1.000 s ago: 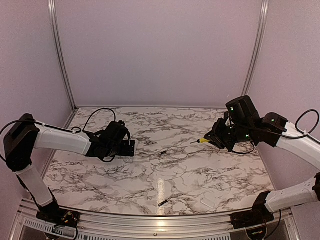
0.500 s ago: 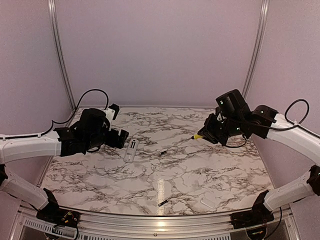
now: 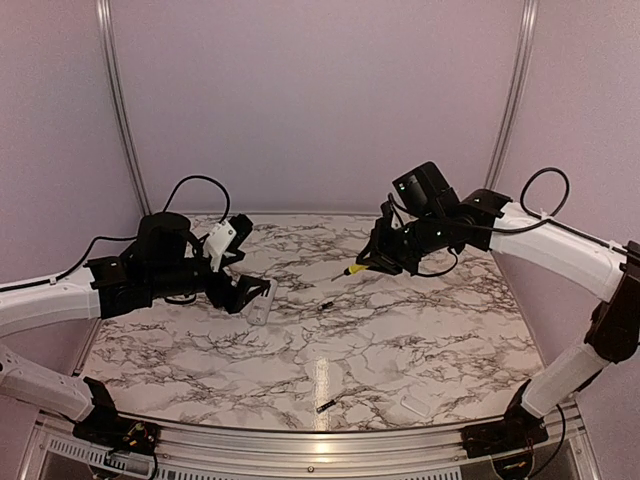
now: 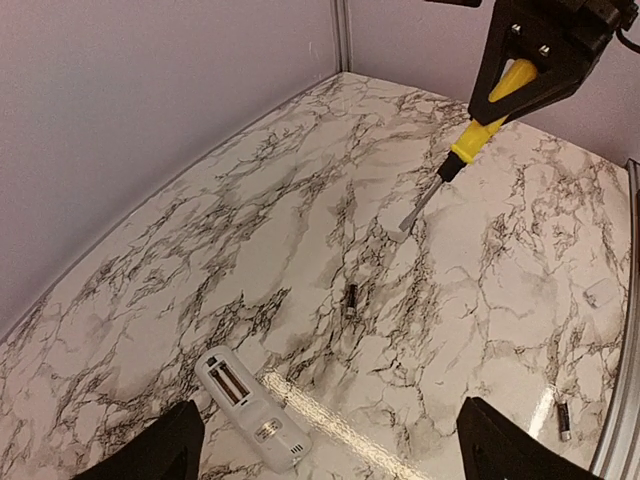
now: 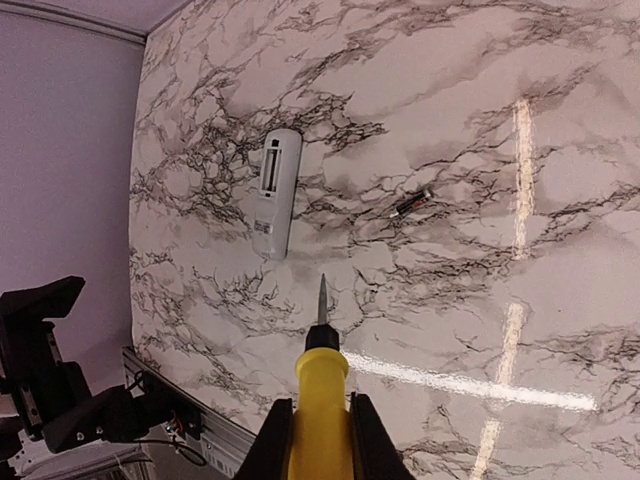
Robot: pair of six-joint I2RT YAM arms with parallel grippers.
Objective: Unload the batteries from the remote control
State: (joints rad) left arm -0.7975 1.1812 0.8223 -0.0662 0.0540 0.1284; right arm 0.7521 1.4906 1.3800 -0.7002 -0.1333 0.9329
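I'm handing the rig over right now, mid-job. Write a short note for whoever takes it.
The left hand is open and empty, near the remote control.
The right hand is shut on the yellow-handled screwdriver, tip aimed down at the table.
The remote control lies recess up, and the recess looks empty.
The first battery lies mid-table, right of the remote; the second battery is near the front edge, with the white cover piece further right.
Done: both batteries appear out.
Left: probably only setting the screwdriver down.
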